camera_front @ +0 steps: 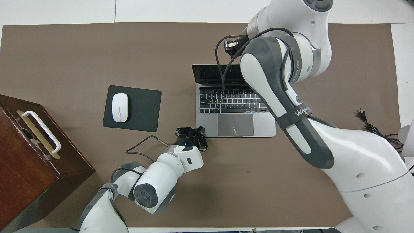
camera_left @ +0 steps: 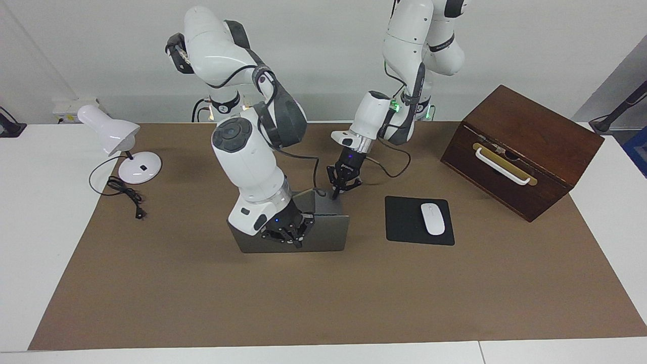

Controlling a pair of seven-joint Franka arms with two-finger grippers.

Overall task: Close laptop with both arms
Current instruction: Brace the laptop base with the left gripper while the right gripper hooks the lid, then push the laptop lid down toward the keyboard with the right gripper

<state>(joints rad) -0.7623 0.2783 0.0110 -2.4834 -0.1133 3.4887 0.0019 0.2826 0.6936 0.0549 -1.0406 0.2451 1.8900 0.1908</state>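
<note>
A robotics lab: two white arms (camera_left: 252, 151) bolted at a paper-covered bench (camera_left: 151, 303) (bare white walls), props near its corners.

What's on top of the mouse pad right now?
Only the white mouse lies on the black mouse pad, toward the wooden box. The pad's other half is bare. What lies under the mouse cannot be seen.

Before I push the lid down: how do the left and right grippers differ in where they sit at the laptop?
The right gripper is at the back of the raised lid of the laptop, near its top edge; the left gripper is at the keyboard deck's corner nearest the robots. The right arm reaches over the keyboard; the left arm stops short of it. The left gripper is low, the right one high, both close against the laptop.
</note>
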